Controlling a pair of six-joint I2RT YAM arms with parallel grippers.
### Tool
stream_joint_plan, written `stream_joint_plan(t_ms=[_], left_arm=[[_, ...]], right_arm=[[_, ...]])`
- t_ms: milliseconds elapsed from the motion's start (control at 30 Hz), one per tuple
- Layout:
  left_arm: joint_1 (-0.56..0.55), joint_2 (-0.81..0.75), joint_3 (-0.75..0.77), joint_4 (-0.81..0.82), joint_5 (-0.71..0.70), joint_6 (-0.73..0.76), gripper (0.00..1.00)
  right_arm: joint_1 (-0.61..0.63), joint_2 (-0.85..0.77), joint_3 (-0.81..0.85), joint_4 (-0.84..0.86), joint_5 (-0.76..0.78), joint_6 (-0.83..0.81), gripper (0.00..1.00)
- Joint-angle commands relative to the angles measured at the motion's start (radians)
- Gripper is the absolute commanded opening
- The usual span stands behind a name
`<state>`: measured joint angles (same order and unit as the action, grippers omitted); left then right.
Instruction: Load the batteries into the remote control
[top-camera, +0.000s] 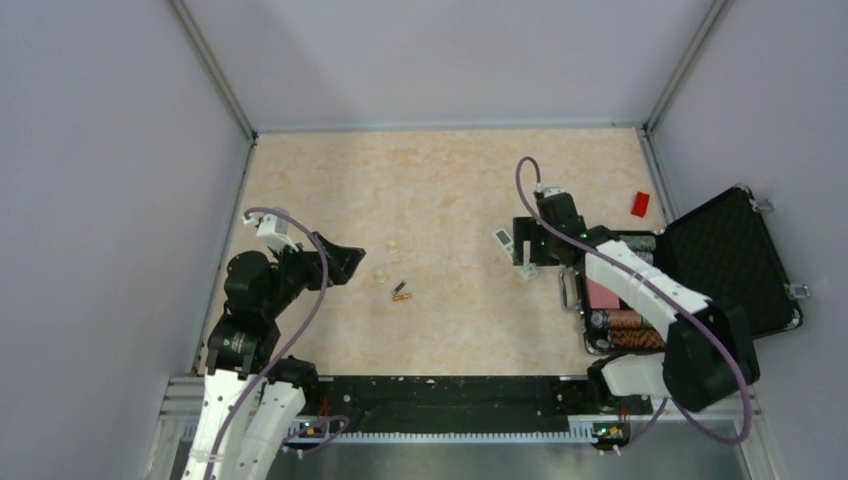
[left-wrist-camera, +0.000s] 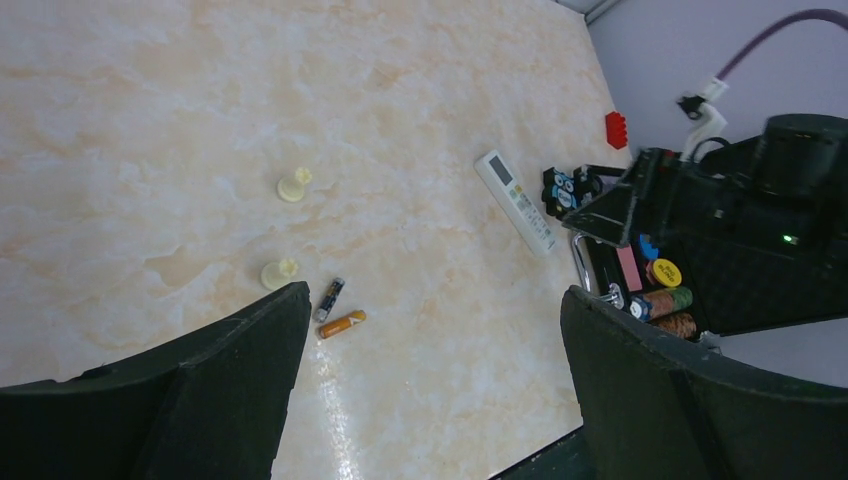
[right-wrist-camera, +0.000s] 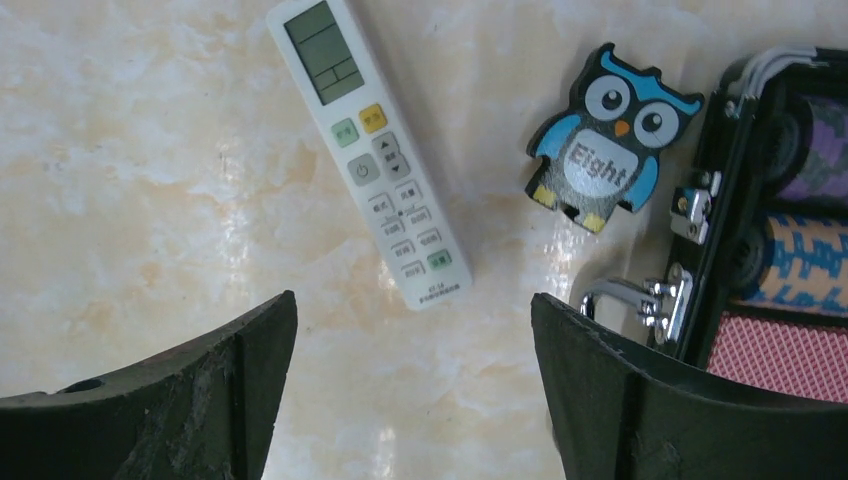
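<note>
Right gripper (right-wrist-camera: 412, 305), spread wide, hovers over the slim white plastic remote control (right-wrist-camera: 370, 160), buttons-up; next it probably must grasp and flip it. Left gripper (left-wrist-camera: 435, 292) likewise spread, empty.

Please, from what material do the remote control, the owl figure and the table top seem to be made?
Remote control: white plastic, smooth, slightly glossy; buttons look rubbery.
Owl figure: flat cutout with printed colours, perhaps wood or thick card.
Table top: polished marble pattern that reflects light; stone or laminate, cannot tell.
</note>
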<state>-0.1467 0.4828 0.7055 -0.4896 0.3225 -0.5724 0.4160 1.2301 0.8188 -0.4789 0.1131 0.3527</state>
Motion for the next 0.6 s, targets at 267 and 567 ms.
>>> stream_joint_plan(t_ms=[267,567], left_arm=[[-0.003,0.007,-0.041,0.159,0.105,0.005,0.99],[-0.004,0.048,-0.049,0.148,0.108,-0.009,0.99]], right_arm=[[0.008,0.309,0.137,0.076,-0.011,-0.146,0.80],[0.039,0.360,0.128,0.117,-0.031,-0.137,0.69]])
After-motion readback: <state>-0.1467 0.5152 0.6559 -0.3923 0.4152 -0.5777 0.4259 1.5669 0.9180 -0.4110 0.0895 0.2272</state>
